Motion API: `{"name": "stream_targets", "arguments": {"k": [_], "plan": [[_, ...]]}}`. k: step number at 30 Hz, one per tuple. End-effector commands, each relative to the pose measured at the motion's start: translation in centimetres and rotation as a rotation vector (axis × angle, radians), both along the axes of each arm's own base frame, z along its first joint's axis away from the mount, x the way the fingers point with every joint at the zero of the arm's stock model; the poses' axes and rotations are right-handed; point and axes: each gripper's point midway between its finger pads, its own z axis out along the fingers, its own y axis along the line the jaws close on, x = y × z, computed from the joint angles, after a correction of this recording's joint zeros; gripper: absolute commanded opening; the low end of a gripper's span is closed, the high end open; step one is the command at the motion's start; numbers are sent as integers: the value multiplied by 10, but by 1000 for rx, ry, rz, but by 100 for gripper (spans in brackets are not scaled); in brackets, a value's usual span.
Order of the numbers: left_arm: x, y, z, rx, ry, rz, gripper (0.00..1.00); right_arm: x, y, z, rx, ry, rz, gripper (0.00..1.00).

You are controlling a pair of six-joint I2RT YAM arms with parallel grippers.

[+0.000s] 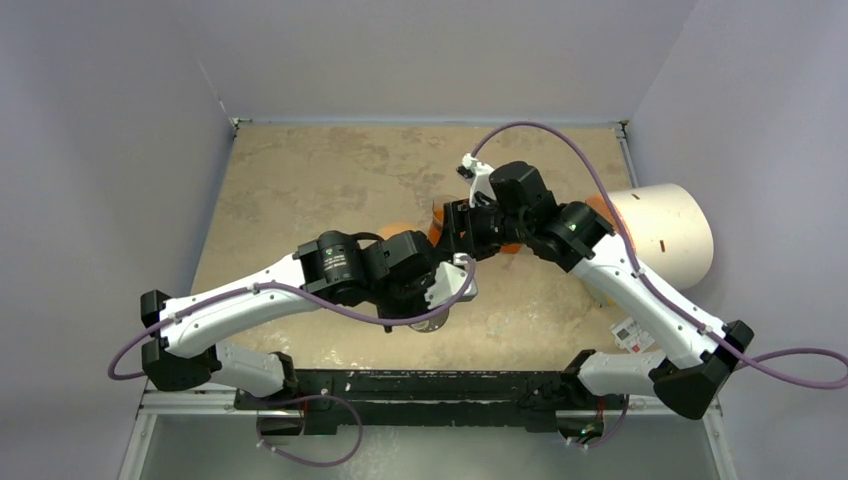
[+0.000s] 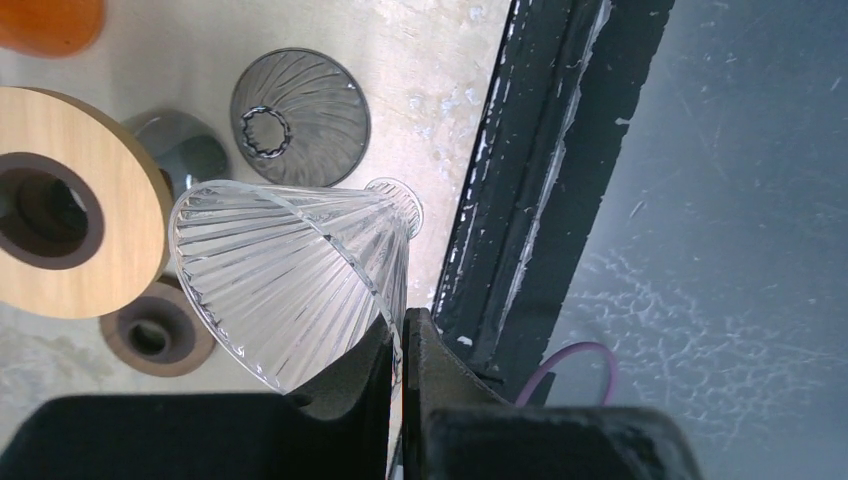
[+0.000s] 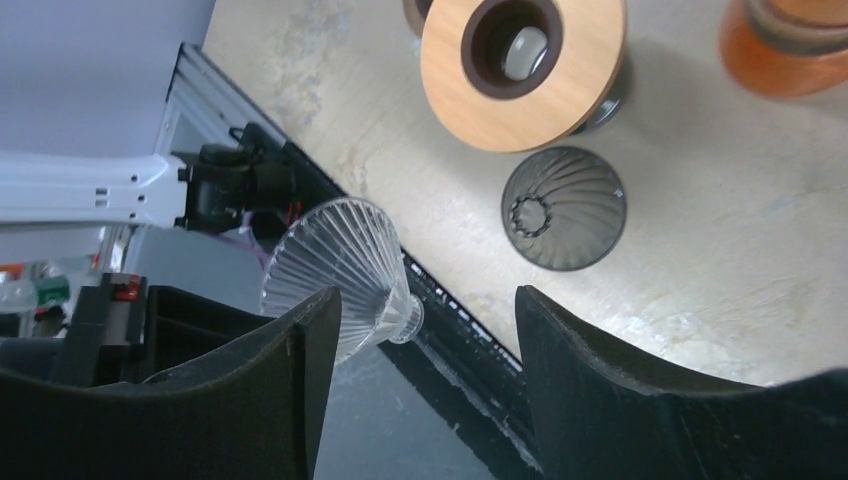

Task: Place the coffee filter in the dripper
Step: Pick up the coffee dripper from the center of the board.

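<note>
My left gripper (image 2: 403,330) is shut on the rim of the coffee filter (image 2: 290,270), a clear ribbed cone, and holds it tilted above the table's near edge. In the top view the cone (image 1: 430,322) hangs just below the left wrist. The dripper (image 2: 90,210) is a round wooden collar with a dark brown ring in its hole, standing on a grey cup left of the cone. My right gripper (image 3: 428,310) is open above the clear cone (image 3: 335,260); the cone's narrow end shows beside its left finger, apart from it. The wooden collar (image 3: 520,70) lies beyond.
A dark grey ribbed cone (image 2: 300,118) lies mouth down on the table beside the collar. A loose brown ring (image 2: 155,335) and an orange vessel (image 3: 785,45) sit close by. A big white cylinder (image 1: 665,235) lies at the right edge. The black base rail (image 2: 520,200) runs along the near edge.
</note>
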Motion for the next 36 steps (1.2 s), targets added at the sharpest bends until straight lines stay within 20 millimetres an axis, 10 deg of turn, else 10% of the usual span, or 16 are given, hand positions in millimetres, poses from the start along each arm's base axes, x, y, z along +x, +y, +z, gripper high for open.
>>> {"name": "stream_targets", "arguments": {"k": [1, 36], "plan": [[8, 2, 26, -28, -138, -33, 0, -15, 11, -1, 65, 58, 81, 66], [0, 3, 9, 124, -290, -331, 0, -49, 37, -39, 0, 310, 326, 43]]}}
